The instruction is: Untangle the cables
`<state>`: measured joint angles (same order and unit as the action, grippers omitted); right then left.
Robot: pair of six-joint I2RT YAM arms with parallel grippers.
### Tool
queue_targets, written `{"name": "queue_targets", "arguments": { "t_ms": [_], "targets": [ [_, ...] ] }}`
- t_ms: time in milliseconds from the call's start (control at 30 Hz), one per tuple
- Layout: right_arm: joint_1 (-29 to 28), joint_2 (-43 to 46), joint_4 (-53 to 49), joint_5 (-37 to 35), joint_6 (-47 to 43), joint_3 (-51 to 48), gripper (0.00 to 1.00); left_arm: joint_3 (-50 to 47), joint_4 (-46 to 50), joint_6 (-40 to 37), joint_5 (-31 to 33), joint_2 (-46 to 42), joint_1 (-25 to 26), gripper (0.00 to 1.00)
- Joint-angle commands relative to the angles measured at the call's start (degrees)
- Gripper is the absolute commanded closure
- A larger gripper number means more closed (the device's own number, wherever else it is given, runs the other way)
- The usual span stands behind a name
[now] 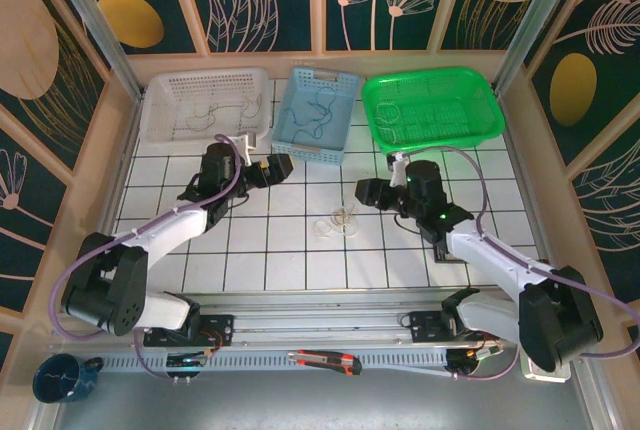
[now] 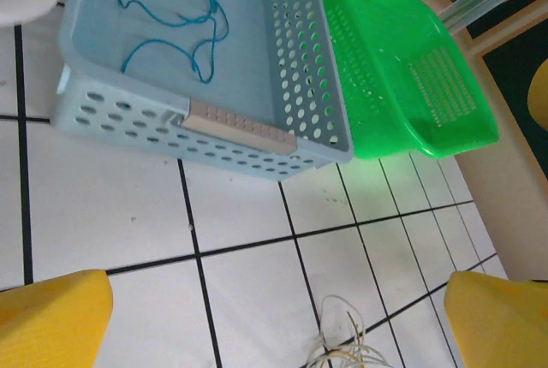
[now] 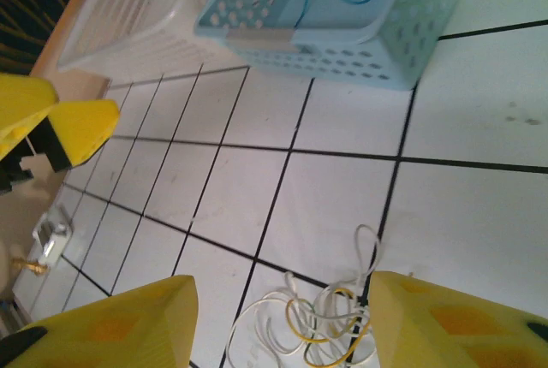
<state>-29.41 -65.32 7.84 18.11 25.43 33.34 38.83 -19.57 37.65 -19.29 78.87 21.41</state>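
Observation:
A small tangle of pale and yellow cables point(image 1: 338, 222) lies on the white tiled table between the two arms. In the right wrist view the cables point(image 3: 317, 321) lie below and between the yellow fingers point(image 3: 111, 325) of my right gripper point(image 3: 282, 327), which is open and hovers over them without pinching. My right gripper point(image 1: 368, 192) sits just right of the tangle. My left gripper point(image 1: 280, 168) stands wide open and holds nothing, up and to the left of the tangle. From the left wrist, the cables point(image 2: 351, 347) show at the bottom edge. A blue cable point(image 2: 171, 8) lies inside the blue basket point(image 2: 308, 68).
Three baskets line the far edge: white point(image 1: 160, 100) with a dark cable in it, blue point(image 1: 335, 145), green point(image 1: 480, 100). A box cutter point(image 1: 325, 360) and a blue mug point(image 1: 60, 378) lie beyond the near rail. Bare tiles surround the tangle.

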Motion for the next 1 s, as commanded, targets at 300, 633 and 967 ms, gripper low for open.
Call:
{"name": "queue_targets", "arguments": {
  "t_ms": [300, 633, 967],
  "targets": [
    [-20.24, -12.08, -8.02, -11.24, -3.63, 8.34, 0.58, -1.67, -0.69, 2.88, 6.50, -4.13, -0.50, 0.01],
    [-28.08, -25.83, -18.40, -22.53, -5.71, 20.44, 0.56, -0.35, -1.58, 4.76, 3.43, -4.92, -7.06, 0.01],
    [-31.21, -33.60, -24.90, -30.55, -3.98, 26.42, 0.60, -0.30, -1.52, 4.46, 2.94, -5.04, -7.95, 0.01]
  ]
}}
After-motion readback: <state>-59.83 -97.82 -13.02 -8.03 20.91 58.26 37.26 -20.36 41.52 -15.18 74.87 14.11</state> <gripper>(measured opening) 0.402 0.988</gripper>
